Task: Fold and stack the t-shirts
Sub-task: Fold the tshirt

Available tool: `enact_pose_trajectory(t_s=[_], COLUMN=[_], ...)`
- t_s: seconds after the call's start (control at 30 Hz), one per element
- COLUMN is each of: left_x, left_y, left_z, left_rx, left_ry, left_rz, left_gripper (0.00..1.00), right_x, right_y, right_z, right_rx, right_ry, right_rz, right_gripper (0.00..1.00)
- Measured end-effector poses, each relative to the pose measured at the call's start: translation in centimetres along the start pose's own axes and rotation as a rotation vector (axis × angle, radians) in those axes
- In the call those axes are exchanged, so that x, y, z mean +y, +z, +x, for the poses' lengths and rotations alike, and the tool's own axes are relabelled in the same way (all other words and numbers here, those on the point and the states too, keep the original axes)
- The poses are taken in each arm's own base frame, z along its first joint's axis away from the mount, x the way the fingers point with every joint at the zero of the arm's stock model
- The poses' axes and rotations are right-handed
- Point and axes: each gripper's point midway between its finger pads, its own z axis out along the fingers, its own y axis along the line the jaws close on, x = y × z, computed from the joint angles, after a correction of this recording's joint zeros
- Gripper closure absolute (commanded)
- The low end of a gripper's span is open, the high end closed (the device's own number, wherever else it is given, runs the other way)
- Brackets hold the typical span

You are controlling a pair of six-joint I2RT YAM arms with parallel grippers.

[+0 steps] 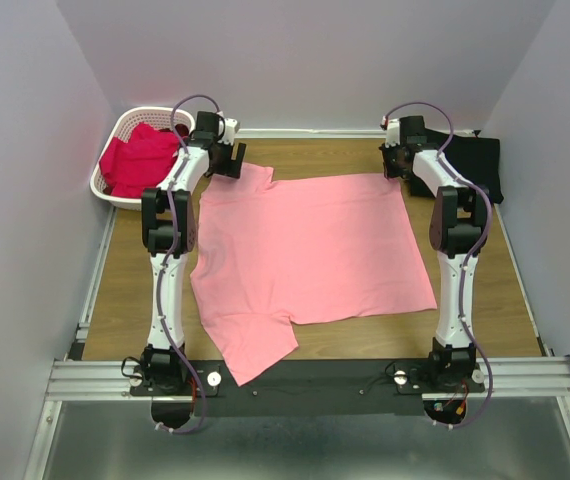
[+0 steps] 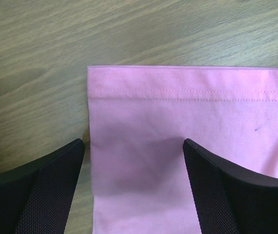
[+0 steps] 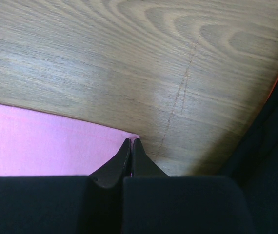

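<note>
Basket [image 1: 102,172] with magenta t-shirts [image 1: 140,160] stands far left, black t-shirt [image 1: 480,165] far right. Over a hemmed corner of the pink t-shirt [image 1: 305,250] the left gripper [image 2: 134,143] gapes empty; the right gripper [image 3: 131,141] is closed at another corner.

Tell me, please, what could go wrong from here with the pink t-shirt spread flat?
The right jaws are shut at the very corner tip of the pink t-shirt; so thin a bite, if any, may slip on lifting.
The left jaws stand open astride the hem edge, one finger over bare table; closing there may catch little cloth and skew the fold.
The black t-shirt lies beside the right arm; it could get dragged.
</note>
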Motion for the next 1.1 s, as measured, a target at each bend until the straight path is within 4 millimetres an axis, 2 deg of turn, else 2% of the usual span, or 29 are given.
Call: enact_pose_trajectory(t_s=[0.07,0.13,0.27,0.37,0.43,0.53,0.83,1.1], left_x=[0.0,0.0,0.1,0.3,0.2,0.3,0.9,0.4], left_y=[0.0,0.0,-0.1,-0.2,-0.2,-0.2,0.3,-0.5], left_z=[0.0,0.0,0.1,0.2,0.3,0.3,-1.5,-5.5], left_rx=[0.000,0.000,0.009,0.016,0.020,0.027,-0.003,-0.138], left_ry=[-0.003,-0.003,-0.004,-0.008,-0.008,-0.008,0.056,0.159], left_rz=[0.000,0.000,0.000,-0.001,0.001,0.002,0.008,0.047], left_gripper=[0.07,0.12,0.62,0.81,0.86,0.99,1.00,1.00], right_x=[0.0,0.0,0.0,0.0,0.0,0.0,-0.1,-1.7], right_y=[0.0,0.0,0.0,0.0,0.0,0.0,-0.2,-0.8], right_z=[0.0,0.0,0.0,0.0,0.0,0.0,0.1,0.7], right_rx=[0.000,0.000,0.001,0.002,0.002,0.002,0.006,0.039], right_ry=[0.000,0.000,0.000,0.000,0.000,0.000,0.002,0.028], right_rz=[0.000,0.000,0.000,0.000,0.000,0.000,0.001,0.013], right_gripper=[0.99,0.99,0.99,1.00,0.99,1.00,0.99,0.99])
